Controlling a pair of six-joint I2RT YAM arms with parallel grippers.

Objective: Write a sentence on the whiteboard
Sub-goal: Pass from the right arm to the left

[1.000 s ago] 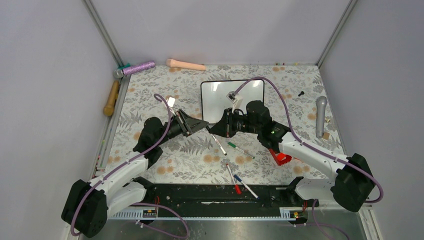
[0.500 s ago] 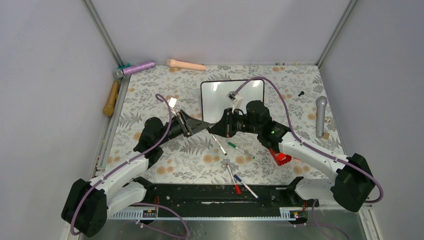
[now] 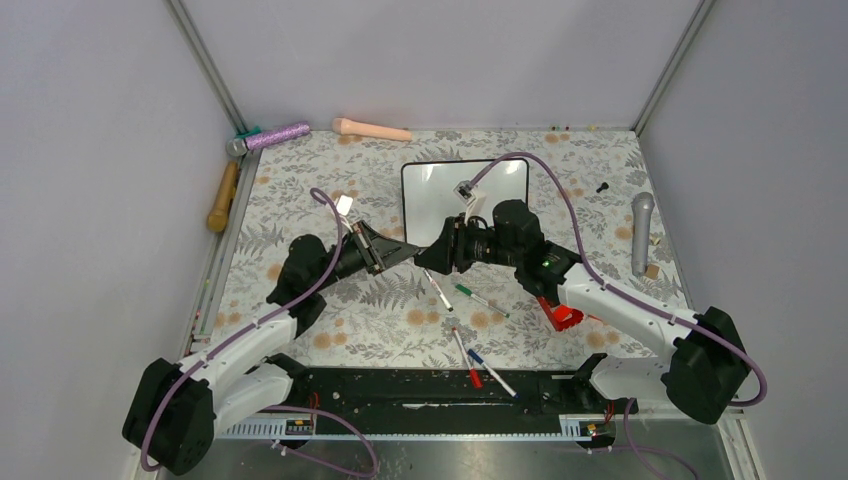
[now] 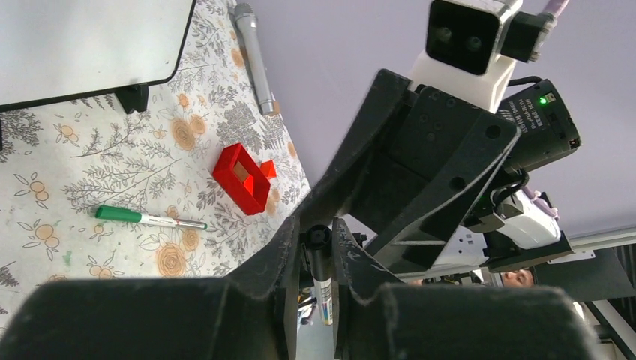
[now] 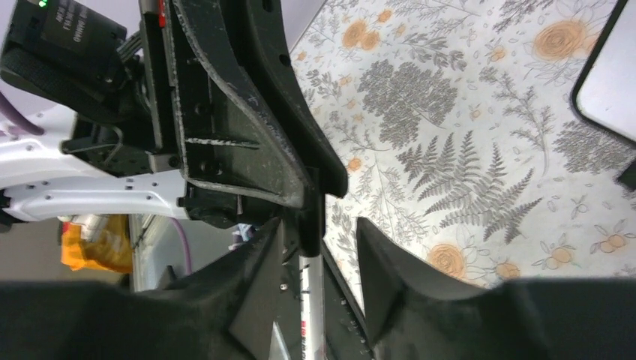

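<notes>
The whiteboard [image 3: 440, 190] lies flat behind the grippers, white with a thin black frame; its corner also shows in the left wrist view [image 4: 82, 45] and the right wrist view [image 5: 609, 82]. The sentence is out of view: the board's visible surface is bare, and the right arm hides part of it. Both grippers meet tip to tip in front of the board. My left gripper [image 3: 408, 250] [image 4: 318, 234] is shut on the black cap end of a marker [image 4: 323, 289]. My right gripper [image 3: 430, 256] [image 5: 319, 225] is open around the same marker's white barrel [image 5: 309, 289], with a gap on one side.
Loose markers lie on the floral mat: a green one [image 3: 480, 300] [image 4: 142, 217], a red one [image 3: 465, 355] and a blue one [image 3: 492, 373]. A red block [image 3: 562, 315] sits under the right arm. Microphones [image 3: 640, 230] [image 3: 275, 135] lie near the edges.
My right gripper has opened off the marker, and my left gripper has closed tighter on its cap end. Both arms have barely moved.
</notes>
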